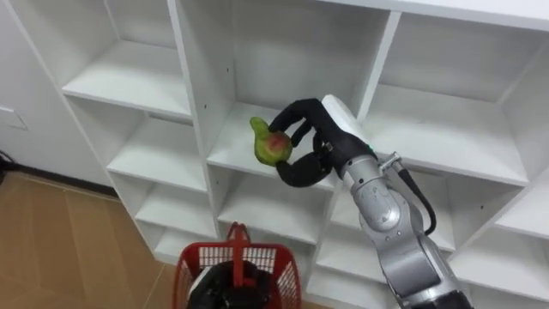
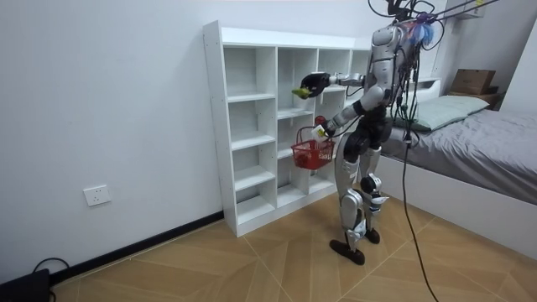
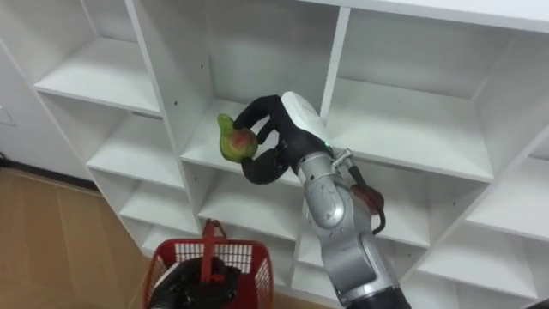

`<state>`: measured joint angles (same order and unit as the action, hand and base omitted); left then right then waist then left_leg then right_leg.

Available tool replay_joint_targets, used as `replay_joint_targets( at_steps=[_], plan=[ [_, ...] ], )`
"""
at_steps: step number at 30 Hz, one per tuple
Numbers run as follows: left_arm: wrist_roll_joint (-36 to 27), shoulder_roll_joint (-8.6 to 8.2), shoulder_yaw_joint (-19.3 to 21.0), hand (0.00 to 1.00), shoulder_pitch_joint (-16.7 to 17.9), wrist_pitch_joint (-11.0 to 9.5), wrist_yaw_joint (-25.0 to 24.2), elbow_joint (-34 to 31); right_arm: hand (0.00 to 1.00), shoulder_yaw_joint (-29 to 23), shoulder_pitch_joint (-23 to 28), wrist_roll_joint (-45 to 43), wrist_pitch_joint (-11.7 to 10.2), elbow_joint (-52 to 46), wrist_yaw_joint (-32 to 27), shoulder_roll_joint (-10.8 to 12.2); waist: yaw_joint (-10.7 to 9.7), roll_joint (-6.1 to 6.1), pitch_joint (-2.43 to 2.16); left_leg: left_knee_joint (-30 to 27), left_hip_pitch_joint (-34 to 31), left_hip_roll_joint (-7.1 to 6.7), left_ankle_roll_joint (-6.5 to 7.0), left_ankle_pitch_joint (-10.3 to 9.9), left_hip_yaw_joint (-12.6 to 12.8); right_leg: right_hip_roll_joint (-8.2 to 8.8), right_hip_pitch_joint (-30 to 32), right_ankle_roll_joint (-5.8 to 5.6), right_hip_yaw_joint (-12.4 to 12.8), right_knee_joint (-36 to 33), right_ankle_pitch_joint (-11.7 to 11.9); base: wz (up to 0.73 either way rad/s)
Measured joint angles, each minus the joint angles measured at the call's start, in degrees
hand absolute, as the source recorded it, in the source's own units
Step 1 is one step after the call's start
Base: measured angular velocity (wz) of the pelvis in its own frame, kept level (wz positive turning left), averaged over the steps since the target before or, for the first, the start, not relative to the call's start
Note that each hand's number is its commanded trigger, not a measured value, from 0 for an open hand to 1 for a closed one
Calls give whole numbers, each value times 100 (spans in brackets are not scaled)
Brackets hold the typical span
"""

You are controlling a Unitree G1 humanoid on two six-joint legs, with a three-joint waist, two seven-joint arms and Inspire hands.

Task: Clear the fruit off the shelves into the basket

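A green fruit with a red blush [image 1: 272,144] is held in front of the white closet's [image 1: 446,137] middle shelf, with my right hand [image 1: 316,137] shut round it, fingers curled over and under. Low in the eye views hangs a red mesh basket [image 1: 281,260]. My black left hand [image 1: 216,290] is at its handle [image 1: 238,245]. In the room view I stand upright facing the closet [image 2: 252,126], the fruit [image 2: 299,91] raised at chest height above the basket [image 2: 312,155].
The closet's compartments around my right hand look bare, except for a round red thing behind my right forearm. Wooden floor [image 1: 60,249] lies to the left below the shelves. A bed [image 2: 487,151] stands behind me on the room view's right, and a wall socket [image 2: 98,195] sits low on the white wall.
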<state>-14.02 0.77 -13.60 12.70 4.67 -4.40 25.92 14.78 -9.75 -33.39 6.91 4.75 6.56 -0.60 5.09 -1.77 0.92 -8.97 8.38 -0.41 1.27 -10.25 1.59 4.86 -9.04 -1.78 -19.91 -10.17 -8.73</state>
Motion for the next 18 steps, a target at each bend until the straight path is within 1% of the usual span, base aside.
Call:
replay_joint_targets(
  at_steps=[3,6,11,12,15,16,18],
  plan=[
    [-173,-49,-113,100,-92,21,-132,-66,100,11,2,3,13,-95,164,1,-12,-33,-4,33,33,13,2,-1,70,-6,33,-1,82,-35,-1,-12],
    [-216,-45,-120,100,-95,119,-139,-177,100,3,2,3,15,-180,239,2,-19,-43,-10,32,35,54,7,-6,123,-6,56,-1,120,-41,0,-7],
    [-215,-40,-121,100,-95,160,-139,-361,100,-22,83,3,20,-246,311,20,-31,-43,-12,31,35,58,8,-7,158,-12,81,2,166,-46,2,-4],
    [-215,-40,-136,100,-94,172,-139,-409,100,-54,212,15,37,-345,311,17,-33,-39,-14,32,35,58,8,-7,159,-13,81,2,171,-47,2,0],
    [-211,-31,-139,100,-95,248,-134,-453,100,-117,365,9,108,-376,313,17,-165,-16,-23,31,29,60,8,-7,173,-21,94,6,204,-53,4,-5],
    [-212,-28,-140,100,-95,272,-131,-454,100,-142,395,0,153,-376,313,6,-185,8,-33,33,31,65,7,-8,229,-28,117,13,249,-60,8,-18],
    [-214,-26,-138,100,-95,286,-130,-465,100,-201,435,7,177,-396,361,-21,-201,32,-48,37,27,66,6,-9,290,-38,149,24,271,-69,16,-16]
  ],
)
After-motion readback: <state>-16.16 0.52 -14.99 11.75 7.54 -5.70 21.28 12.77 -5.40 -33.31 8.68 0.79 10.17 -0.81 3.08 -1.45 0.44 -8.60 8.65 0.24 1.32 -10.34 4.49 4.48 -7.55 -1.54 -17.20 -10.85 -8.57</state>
